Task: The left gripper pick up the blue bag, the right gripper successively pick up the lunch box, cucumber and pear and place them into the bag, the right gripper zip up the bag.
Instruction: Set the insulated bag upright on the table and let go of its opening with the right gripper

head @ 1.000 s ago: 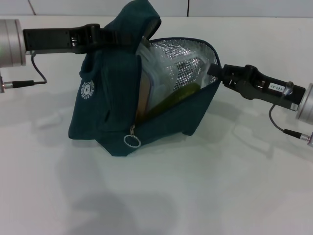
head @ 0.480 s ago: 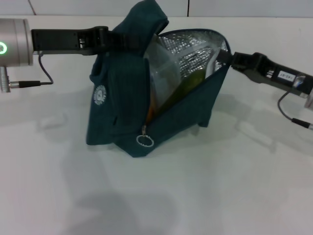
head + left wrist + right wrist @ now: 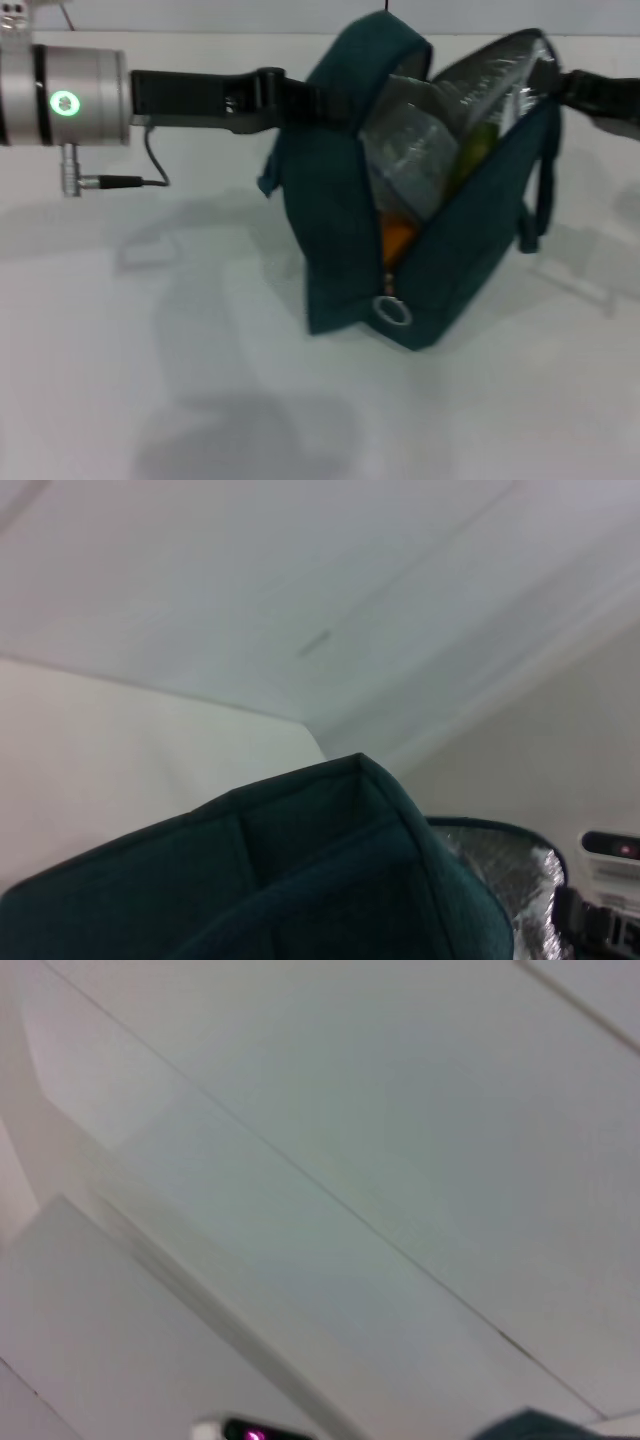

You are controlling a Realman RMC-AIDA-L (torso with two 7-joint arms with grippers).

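Note:
The blue bag (image 3: 340,230) hangs open above the white table, stretched between both grippers. My left gripper (image 3: 312,100) is shut on its top left flap. My right gripper (image 3: 562,85) grips the bag's right rim at the picture's right edge. Inside the silver foil lining (image 3: 500,70) stands the clear lunch box (image 3: 412,150), tilted. The green cucumber (image 3: 476,146) lies beside it, and the orange pear (image 3: 398,240) shows low in the zipper gap. The ring zipper pull (image 3: 393,312) hangs at the bag's front bottom. The left wrist view shows the bag's fabric (image 3: 300,880) and the lining (image 3: 525,880).
The white table (image 3: 150,380) lies under the bag, with a shadow at the front. A wall with a dark seam runs along the table's back edge. The right wrist view shows mostly pale wall panels (image 3: 320,1160).
Both arms and the bag have moved to the right. The bag has turned and stands more upright, and the orange pear now shows in the zipper gap.

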